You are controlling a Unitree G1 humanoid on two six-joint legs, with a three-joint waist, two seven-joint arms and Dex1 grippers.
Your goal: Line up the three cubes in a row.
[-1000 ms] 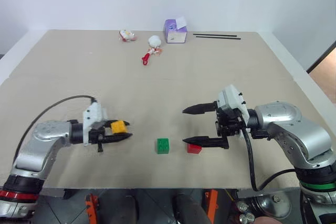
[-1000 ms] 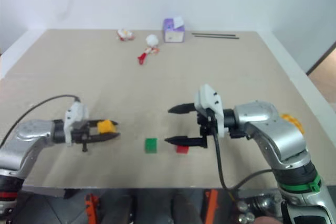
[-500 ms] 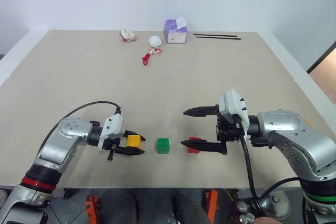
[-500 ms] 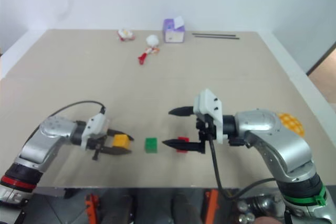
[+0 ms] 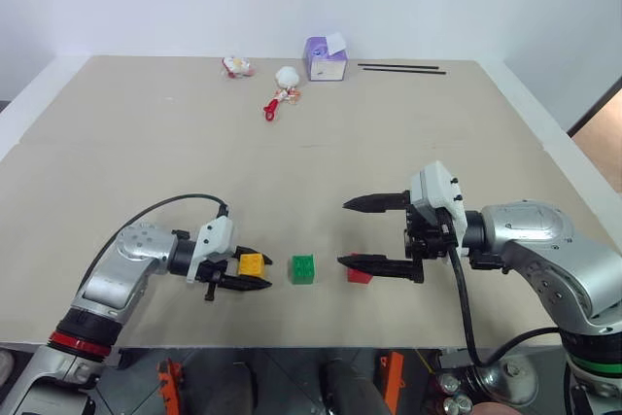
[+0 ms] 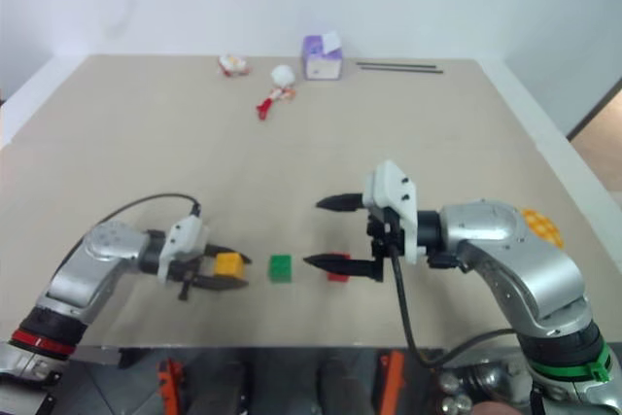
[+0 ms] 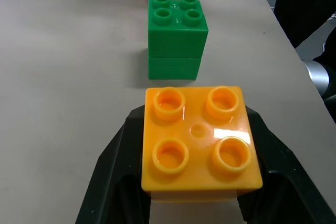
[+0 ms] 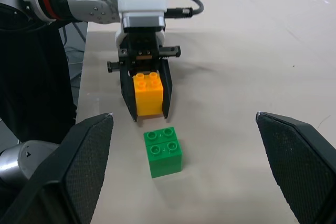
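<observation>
So the left gripper (image 5: pixel 255 273) has the yellow-orange block (image 5: pixel 252 263) pinched between its two black fingers, gripping the flat side walls with the studded top facing up. It's down at the table (image 5: pixel 146 143), just beside the green block (image 5: pixel 302 269), with a small gap between them. The red block (image 5: pixel 360 274) sits on the far side of the green one, so the three already look roughly in a line near the front edge.

The right gripper (image 5: pixel 367 233) is spread wide and holding nothing — its lower finger lies right by the red block, though I can't tell if it's touching.

Handling-wise, these look like hard, light plastic bricks: stiff, not fragile, but smooth-sided, so probably a bit slippery. The flat opposite walls are the spot to grab; the studs offer nothing. Being so light, they'd likely skid if nudged — a finger brushing the green or red one while letting go could knock the row crooked, so I'd open slowly.
</observation>
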